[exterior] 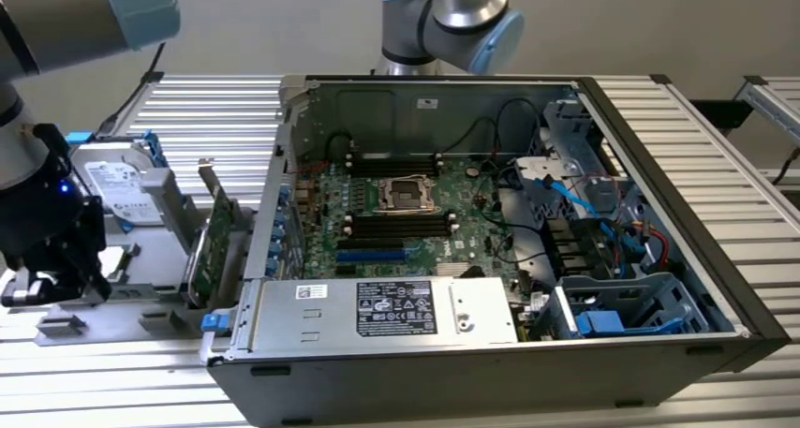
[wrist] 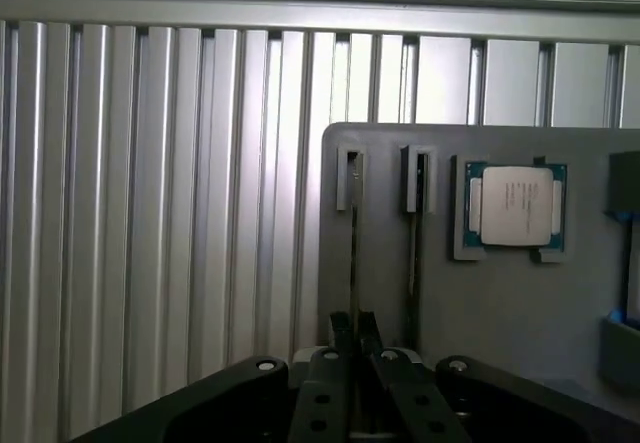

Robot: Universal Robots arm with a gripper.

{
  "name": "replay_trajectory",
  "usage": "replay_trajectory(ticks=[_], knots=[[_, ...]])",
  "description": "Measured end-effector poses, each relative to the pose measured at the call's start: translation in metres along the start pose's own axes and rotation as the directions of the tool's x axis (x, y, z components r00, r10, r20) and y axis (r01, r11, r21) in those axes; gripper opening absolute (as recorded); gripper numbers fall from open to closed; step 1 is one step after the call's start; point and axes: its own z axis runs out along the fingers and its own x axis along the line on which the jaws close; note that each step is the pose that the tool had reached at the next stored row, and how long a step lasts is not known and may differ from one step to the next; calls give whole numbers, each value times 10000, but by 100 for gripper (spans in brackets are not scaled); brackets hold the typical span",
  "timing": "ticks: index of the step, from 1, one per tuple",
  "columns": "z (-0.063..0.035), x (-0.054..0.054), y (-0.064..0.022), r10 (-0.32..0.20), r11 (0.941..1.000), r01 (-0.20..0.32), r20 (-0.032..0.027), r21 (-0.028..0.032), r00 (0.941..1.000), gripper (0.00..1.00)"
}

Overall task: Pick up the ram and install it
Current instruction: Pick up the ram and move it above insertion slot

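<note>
Ram (wrist: pixel 353 248), edge-on as thin dark strip, upright above gray tray (wrist: pixel 500 313) slot, clamped by closed end effector (wrist: pixel 354 323).

You see a green motherboard (exterior: pixel 400 213) in a black-walled computer case (exterior: pixel 694 231), a silver, blue-railed hard drive (exterior: pixel 119 189) and green expansion card (exterior: pixel 215 241) at its nine o'clock in the exterior view, and a black gripper (wrist: pixel 354 325), plain grey tray (wrist: pixel 480 303), silver-lidded, teal-edged CPU (wrist: pixel 514 206) and silver ribbed table (wrist: pixel 150 213).
</note>
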Motion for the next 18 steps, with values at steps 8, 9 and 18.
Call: replay_trajectory(ticks=[8,9,18], knots=[[-376,20,-196,-2,10000,2,0,-37,10000,14],[-421,21,-215,-1,10000,1,2,-35,10000,14],[-739,45,-572,-10,9998,11,9,-219,10000,14]])
